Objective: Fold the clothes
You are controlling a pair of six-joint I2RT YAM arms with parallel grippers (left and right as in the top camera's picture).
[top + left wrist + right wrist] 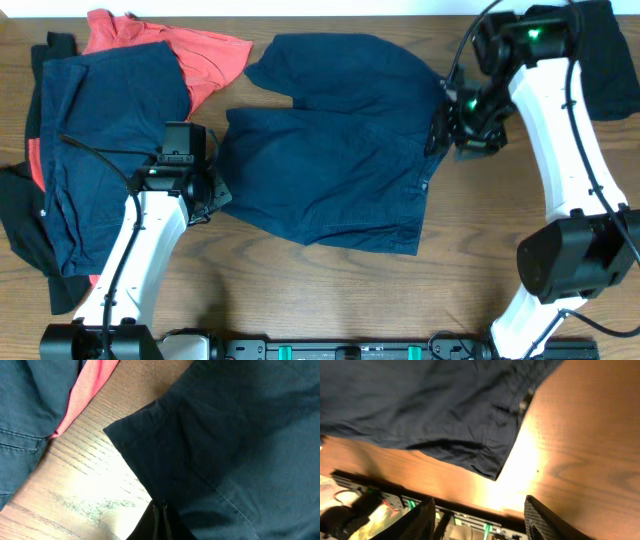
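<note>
Navy garment (225, 445) crowds the left hand (161, 519), its jaws shut.

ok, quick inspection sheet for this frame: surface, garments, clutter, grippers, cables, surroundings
Surface: wooden table, with lamp glare in both wrist views.
Job's things: navy garment spread at centre. Second navy garment on the left pile, over a coral-red shirt and black pieces. Dark piece at the far right corner.
Clutter: nothing seen.
Grippers: left gripper at the centre garment's left edge, jaws shut. Right gripper at its right edge, fingers apart and holding nothing.
Cables: black cable lies across the left pile and runs to the left arm.
Surroundings: base rail along the near edge.
</note>
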